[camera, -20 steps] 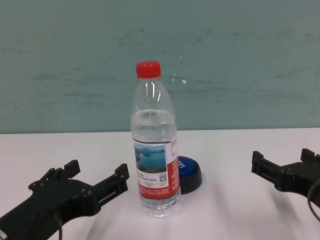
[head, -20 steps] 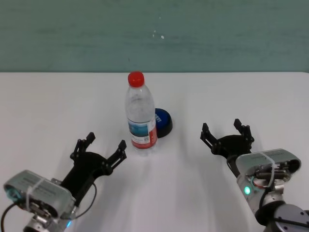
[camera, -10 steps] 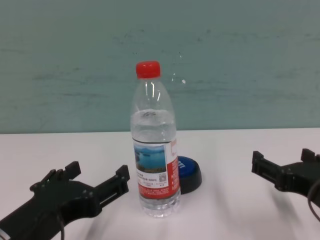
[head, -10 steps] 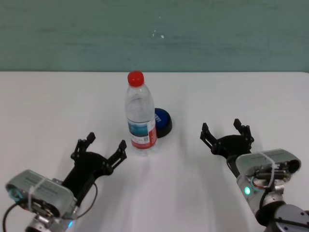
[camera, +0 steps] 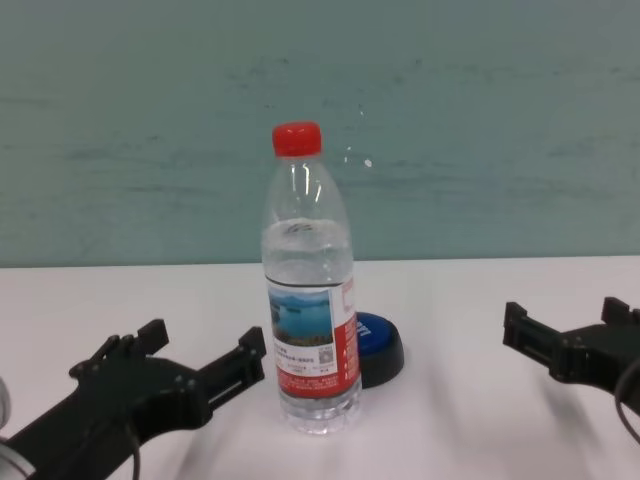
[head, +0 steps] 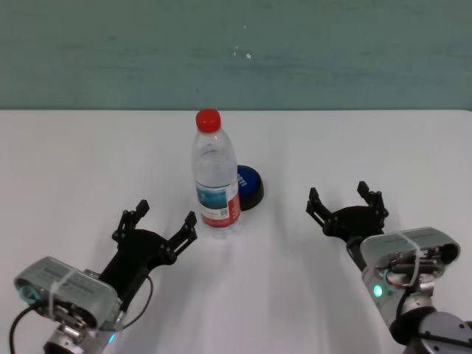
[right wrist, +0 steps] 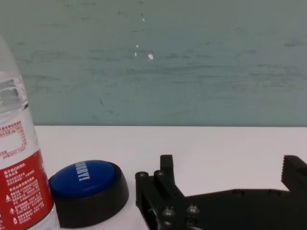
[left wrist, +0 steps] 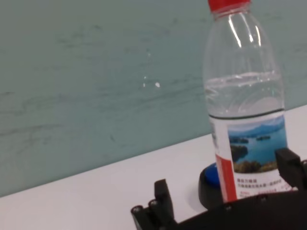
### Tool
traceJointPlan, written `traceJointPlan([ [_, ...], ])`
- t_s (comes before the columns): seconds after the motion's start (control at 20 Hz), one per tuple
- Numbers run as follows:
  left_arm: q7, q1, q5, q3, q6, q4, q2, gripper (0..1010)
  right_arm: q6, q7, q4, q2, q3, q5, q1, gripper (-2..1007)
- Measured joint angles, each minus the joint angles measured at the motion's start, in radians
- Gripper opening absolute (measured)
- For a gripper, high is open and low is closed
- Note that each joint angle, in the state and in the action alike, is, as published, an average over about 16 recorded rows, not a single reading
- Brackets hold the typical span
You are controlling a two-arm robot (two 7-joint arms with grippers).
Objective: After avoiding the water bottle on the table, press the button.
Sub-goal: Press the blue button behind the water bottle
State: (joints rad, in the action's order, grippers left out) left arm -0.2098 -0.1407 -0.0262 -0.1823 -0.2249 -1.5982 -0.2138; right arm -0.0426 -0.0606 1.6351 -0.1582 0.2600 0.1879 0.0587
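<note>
I am looking down at the table (head: 74, 162) with both arms low over its near half. The water bottle (head: 216, 177) is standing upright near the middle, red cap on, and the button (head: 249, 186) is sitting just behind it and slightly to its right, close enough that the bottle's base is hiding part of the black rim in the chest view.

My left gripper (head: 155, 227) is hovering with its fingers spread wide and nothing between them. The bottle is standing just past the tip of the right-hand finger (head: 189, 223), slightly outside the opening rather than inside it; I cannot tell whether that tip is touching the label or only sitting beside it. In the left wrist view the bottle is filling the space beyond that finger and the button is peeking out from behind its base.

My right gripper (head: 345, 204) is also holding its fingers apart and empty, well apart from the bottle. The button is lying ahead of its fingers and off to their left side, with bare table between. In the right wrist view I am seeing the blue dome with white lettering, unobstructed from this side, and the bottle's label at the frame's edge beside it
</note>
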Motion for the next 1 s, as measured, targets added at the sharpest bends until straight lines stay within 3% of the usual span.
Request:
traceJointPlan([
  [1.0, 0.004, 0.018, 0.014, -0.015, -0.007, 0.014, 0.013, 1010, 0.000, 0.000, 0.000, 0.000, 0.000, 0.000, 0.000, 1004],
])
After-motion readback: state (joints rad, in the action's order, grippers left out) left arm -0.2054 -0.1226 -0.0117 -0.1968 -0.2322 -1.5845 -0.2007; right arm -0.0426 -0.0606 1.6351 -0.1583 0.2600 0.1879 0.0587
